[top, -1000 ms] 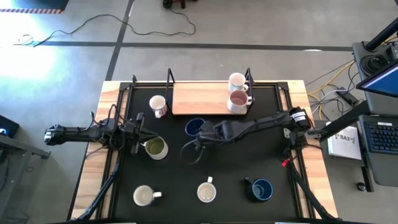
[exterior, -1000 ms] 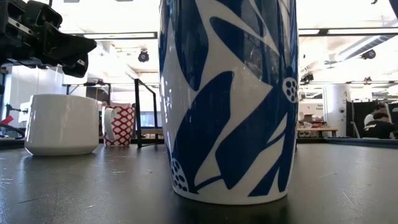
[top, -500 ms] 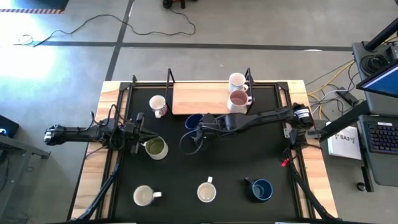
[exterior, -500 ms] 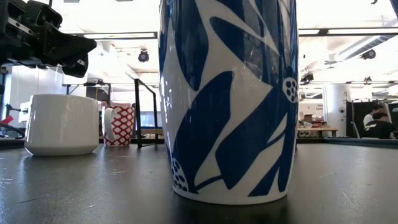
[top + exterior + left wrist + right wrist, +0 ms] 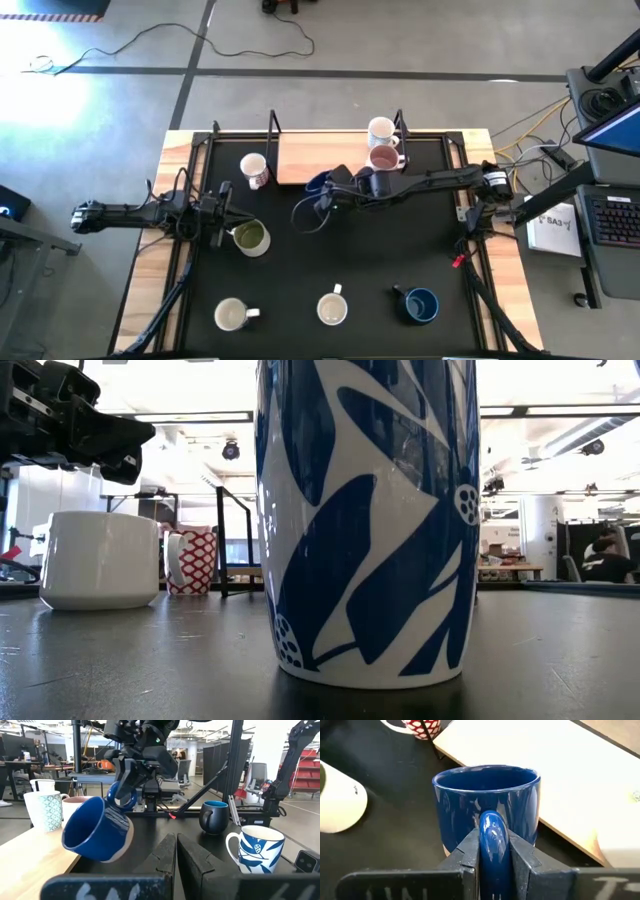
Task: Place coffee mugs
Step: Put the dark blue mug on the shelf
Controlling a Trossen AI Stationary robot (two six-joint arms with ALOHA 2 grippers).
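Blue mug [image 5: 97,835] hangs tilted off the table, right gripper [image 5: 493,851] clamped on its handle, at the wooden shelf's [image 5: 320,158] edge. Two mugs stand on the shelf; five wait on the mat. Left gripper [image 5: 176,851] closed, empty, beside the olive mug [image 5: 250,238].

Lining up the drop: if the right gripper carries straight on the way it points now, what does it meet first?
The right gripper, shut on the blue mug by its handle, points along the wooden board's front edge toward the red-print mug. That mug looks first in line, though depth is unclear.
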